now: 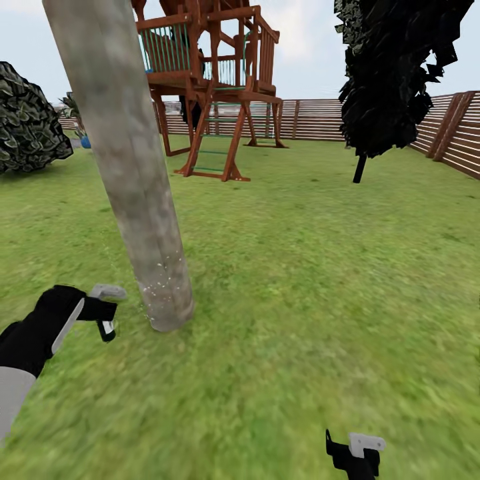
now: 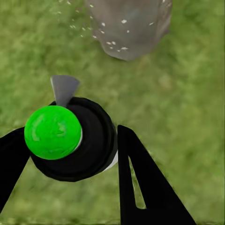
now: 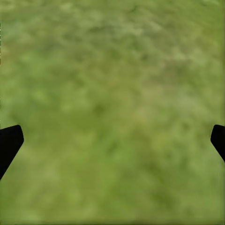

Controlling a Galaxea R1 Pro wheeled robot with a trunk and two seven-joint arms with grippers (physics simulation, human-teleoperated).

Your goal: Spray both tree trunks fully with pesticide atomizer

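A thick mottled grey-beige tree trunk [image 1: 133, 167] leans up from the grass floor [image 1: 300, 300] left of centre; white specks dot its lower part near the ground. Just left of its base, my left gripper [image 1: 100, 313] is shut on the pesticide atomizer [image 1: 108, 292]. In the left wrist view the atomizer [image 2: 70, 140] is a black body with a bright green round top and a grey nozzle aimed at the trunk [image 2: 131, 28], with my left gripper [image 2: 70, 159] around it. My right gripper [image 1: 357, 453] hangs low over bare grass, its fingertips [image 3: 9, 143] wide apart and open.
A brown wooden play tower [image 1: 207, 80] stands behind the trunk. A dark conifer [image 1: 393, 73] rises at the right, a dark shrub [image 1: 27, 120] at the left. A slatted wooden fence [image 1: 460, 133] bounds the lawn at the back and right.
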